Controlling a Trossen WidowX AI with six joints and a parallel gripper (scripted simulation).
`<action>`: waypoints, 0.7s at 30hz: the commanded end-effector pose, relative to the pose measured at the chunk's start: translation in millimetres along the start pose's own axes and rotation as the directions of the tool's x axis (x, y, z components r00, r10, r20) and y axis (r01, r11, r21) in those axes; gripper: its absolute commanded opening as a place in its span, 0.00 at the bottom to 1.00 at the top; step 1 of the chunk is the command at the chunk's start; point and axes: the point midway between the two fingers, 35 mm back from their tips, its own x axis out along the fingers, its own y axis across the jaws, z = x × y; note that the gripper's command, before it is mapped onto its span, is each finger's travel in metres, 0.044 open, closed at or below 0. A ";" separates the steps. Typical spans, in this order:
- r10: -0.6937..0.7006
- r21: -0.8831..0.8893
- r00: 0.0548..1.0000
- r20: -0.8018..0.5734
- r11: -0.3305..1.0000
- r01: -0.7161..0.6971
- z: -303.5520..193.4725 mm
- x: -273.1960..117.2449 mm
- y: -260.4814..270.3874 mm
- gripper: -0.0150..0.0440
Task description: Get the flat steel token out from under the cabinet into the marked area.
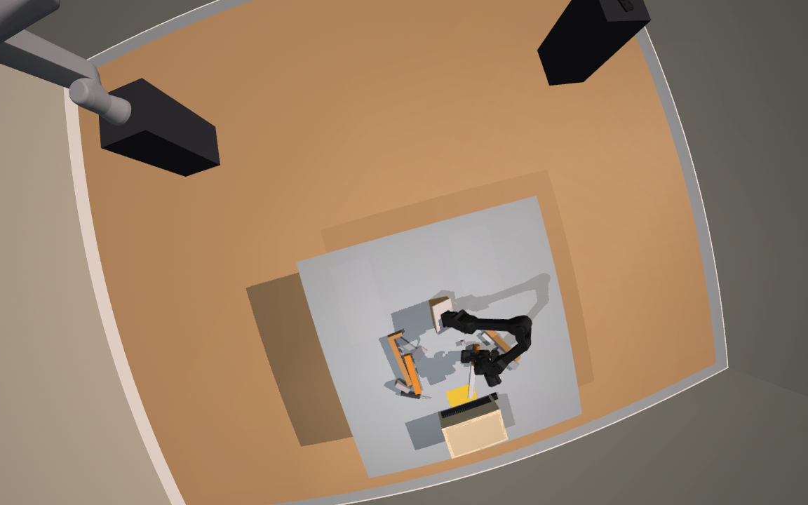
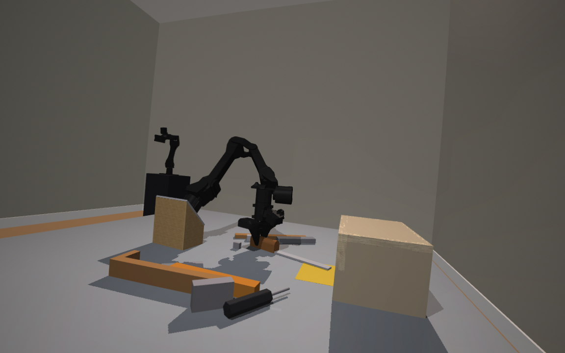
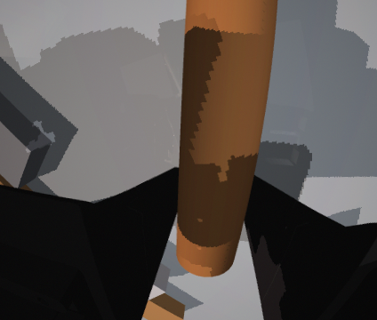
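The pale wooden box-shaped cabinet point(image 1: 475, 434) point(image 2: 378, 272) hides part of the flat yellow patch point(image 1: 456, 395) point(image 2: 312, 273) in the exterior view. From the top, the long thin pale bar point(image 1: 471, 381) point(image 2: 304, 259) covers a bit of it too. The slots in the black vent strip point(image 1: 468, 405) are too tiny to see through. The black claw point(image 1: 473, 355) point(image 2: 260, 242) point(image 3: 212, 180) hides some of the round orange handle point(image 1: 475, 346) point(image 2: 270, 244) point(image 3: 226, 107), and the wrist picture's top edge cuts the handle off. I can't tell where the flat steel token is.

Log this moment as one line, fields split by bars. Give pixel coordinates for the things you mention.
hand point(image 1: 475, 356) point(image 2: 258, 243) point(image 3: 212, 180): shut on orange handle point(image 1: 475, 347) point(image 2: 269, 244) point(image 3: 224, 111) | blade point(image 1: 471, 383) point(image 2: 304, 260): outside cabinet point(image 1: 475, 433) point(image 2: 381, 272), over yellow area point(image 1: 457, 396) point(image 2: 313, 274) | token: not visible
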 end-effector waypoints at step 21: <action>-0.002 0.163 1.000 -0.002 0.987 0.002 2.1 -2.0 -2.9 0.25</action>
